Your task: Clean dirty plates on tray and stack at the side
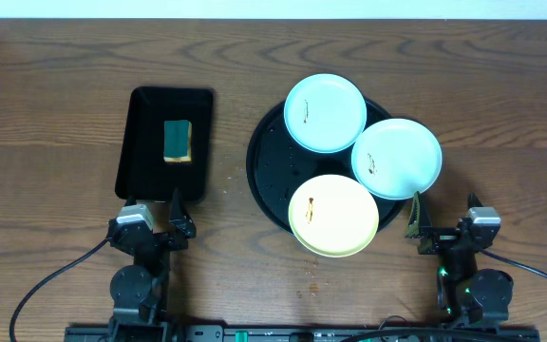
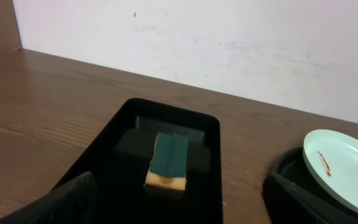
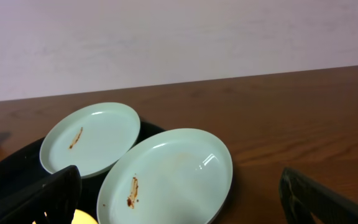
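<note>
Pose folded low, both sides | left claw (image 1: 153,205) spread, empty | right claw (image 1: 443,215) spread, empty

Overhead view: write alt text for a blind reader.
Three smeared plates, two pale blue and one pale yellow, crowd a round black tray on a wooden table. Left of it, a green-topped sponge lies in a rectangular black tray; the left claw and right claw sit open at the near edge.

The overhead camera looked straight down on the whole wooden table (image 1: 46,114). Both wrist cameras sat low near its front edge, facing the back wall (image 2: 229,37): left over the rectangular black tray (image 2: 123,149), right over the plates (image 3: 166,168), sharing the farthest plate (image 2: 347,165).
</note>
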`<state>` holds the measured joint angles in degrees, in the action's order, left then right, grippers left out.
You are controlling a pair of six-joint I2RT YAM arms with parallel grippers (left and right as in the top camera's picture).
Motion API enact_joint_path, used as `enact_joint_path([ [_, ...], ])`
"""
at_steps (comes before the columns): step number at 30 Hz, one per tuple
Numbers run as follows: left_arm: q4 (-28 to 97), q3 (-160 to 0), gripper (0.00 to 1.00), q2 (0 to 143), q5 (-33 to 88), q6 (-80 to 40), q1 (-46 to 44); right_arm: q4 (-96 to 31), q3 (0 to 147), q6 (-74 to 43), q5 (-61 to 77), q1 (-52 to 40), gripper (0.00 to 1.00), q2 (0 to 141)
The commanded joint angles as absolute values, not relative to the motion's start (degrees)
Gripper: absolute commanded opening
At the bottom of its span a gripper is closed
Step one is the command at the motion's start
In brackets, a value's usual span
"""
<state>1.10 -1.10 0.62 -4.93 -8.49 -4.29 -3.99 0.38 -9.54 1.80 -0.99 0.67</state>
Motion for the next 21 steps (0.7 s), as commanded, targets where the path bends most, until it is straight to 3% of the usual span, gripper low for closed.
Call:
enact_joint_path([
  [1,3.6,-0.2,0.86,0.3,-6.9,-7.3,-4.6,-4.3,0.3,-8.7,1.4,-1.6,0.99,0.3],
  [9,3.6,-0.2,0.86,0.3,-6.9,-7.3,-4.6,-1.8,1.5,-20.4,5.1,-1.5,0.99,0.3],
  [15,3.6,-0.2,0.86,0.3,-6.9,-7.3,-4.6,-17.3,15.1,-20.3,5.1,-1.5,0.99,4.5],
  [21,3.6,-0.2,0.86,0.3,-6.9,-7.3,-4.6,-35.1,40.7,-18.2,6.0,-1.5,0.99,23.9],
])
